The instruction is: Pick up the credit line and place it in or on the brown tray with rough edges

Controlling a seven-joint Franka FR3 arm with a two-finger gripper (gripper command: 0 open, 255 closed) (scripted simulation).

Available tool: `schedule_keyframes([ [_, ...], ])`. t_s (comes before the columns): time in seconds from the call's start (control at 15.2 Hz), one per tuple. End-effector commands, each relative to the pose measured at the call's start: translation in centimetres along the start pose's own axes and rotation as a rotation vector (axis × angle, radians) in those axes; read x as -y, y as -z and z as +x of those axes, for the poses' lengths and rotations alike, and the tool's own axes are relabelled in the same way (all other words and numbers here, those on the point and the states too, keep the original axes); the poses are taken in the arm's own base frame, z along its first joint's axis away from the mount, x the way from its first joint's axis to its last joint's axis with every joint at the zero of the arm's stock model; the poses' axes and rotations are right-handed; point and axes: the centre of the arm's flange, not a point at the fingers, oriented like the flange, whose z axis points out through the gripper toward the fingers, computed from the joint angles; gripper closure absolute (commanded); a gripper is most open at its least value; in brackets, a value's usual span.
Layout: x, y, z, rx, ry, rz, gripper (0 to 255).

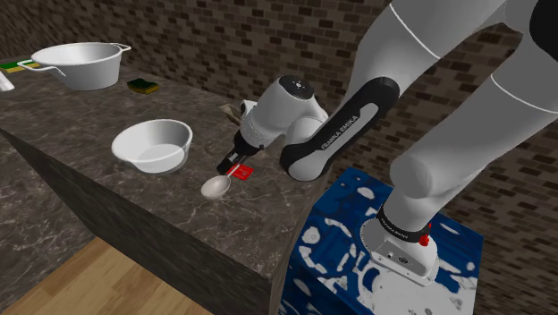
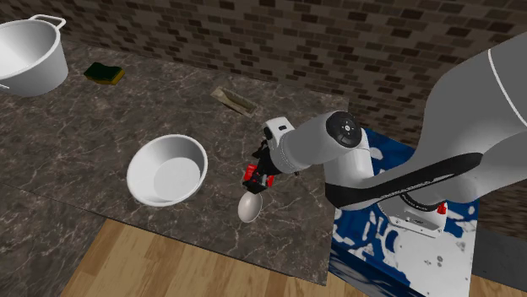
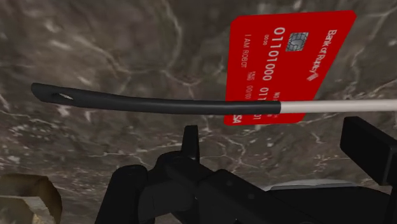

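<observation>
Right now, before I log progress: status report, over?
Claw open over counter. Red card flat, not held. Spoon handle lies across it.

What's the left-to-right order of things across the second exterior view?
white two-handled pot → green-and-yellow sponge → white bowl → red card → blue-and-white stand. The spoon and brown tray are left out because they overlap the card's span.
</observation>
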Motion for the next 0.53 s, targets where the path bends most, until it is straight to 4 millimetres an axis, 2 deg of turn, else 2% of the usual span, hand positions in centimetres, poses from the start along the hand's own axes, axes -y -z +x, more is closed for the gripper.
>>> schedule_keyframes([
  [0.0, 0.05, -1.07, 0.00, -0.001, -0.001, 0.002, 0],
  [0.46, 0.05, -1.37, 0.00, -0.001, -0.001, 0.002, 0],
])
